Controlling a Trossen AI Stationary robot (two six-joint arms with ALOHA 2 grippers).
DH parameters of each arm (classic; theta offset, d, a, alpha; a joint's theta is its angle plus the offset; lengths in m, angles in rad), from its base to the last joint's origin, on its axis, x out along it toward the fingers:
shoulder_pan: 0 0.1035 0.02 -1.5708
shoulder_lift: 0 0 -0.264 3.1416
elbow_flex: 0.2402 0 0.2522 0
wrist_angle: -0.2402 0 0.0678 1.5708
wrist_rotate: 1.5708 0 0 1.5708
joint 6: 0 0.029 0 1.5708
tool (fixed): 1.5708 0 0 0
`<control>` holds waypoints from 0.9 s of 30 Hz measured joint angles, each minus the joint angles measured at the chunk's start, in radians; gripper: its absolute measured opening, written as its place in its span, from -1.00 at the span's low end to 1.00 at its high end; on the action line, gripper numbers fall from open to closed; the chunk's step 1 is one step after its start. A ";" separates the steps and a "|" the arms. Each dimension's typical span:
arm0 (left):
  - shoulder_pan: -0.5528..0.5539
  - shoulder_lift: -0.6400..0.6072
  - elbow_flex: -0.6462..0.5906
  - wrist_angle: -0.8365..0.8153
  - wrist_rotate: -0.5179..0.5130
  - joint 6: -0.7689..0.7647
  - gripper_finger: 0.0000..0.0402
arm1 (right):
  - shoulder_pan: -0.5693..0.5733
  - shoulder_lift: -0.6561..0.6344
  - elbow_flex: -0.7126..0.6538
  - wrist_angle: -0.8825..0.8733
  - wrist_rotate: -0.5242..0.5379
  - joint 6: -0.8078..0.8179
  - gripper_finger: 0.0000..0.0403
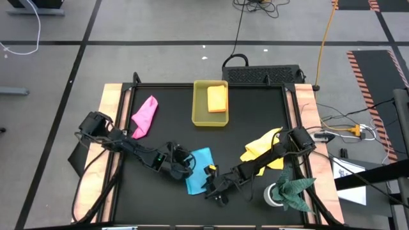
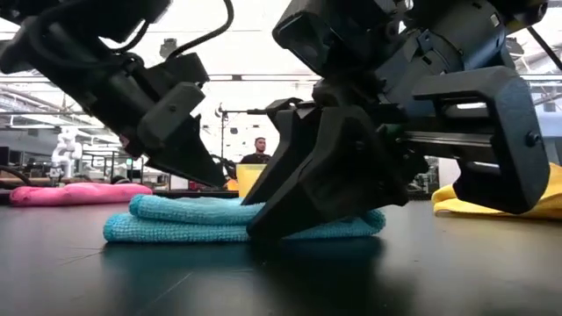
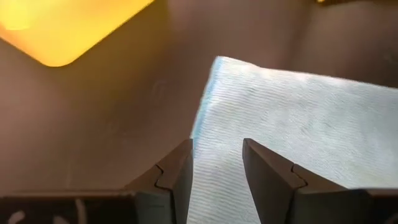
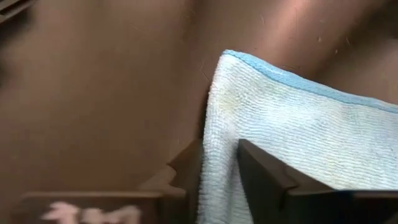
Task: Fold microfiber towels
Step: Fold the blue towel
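My right gripper (image 4: 217, 180) pinches the light blue towel (image 1: 199, 167) at its 5 o'clock edge; the towel lies at table 6 o'clock. My left gripper (image 3: 216, 180) sits parted over the towel's 9 o'clock side, holding nothing.

We get even overhead room light in the high view, with soft shadows on the matte black table top (image 1: 255, 128). Low view is backlit by a bright ceiling, so the arms read as near silhouettes. In both wrist views the background blurs; in the left one the translucent yellow rectangular tray (image 3: 68, 25) glows overexposed.
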 joint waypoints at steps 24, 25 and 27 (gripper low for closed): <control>-0.077 0.172 0.003 0.237 0.045 0.168 -0.29 | 0.005 -0.191 -0.004 -0.275 -0.282 0.078 -0.97; -0.083 0.172 0.003 0.247 0.057 0.181 -0.29 | 0.005 -0.200 -0.004 -0.276 -0.283 0.082 -0.97; -0.097 0.171 0.002 0.262 0.064 0.200 -0.29 | -0.001 -0.228 -0.004 -0.277 -0.282 0.102 -0.97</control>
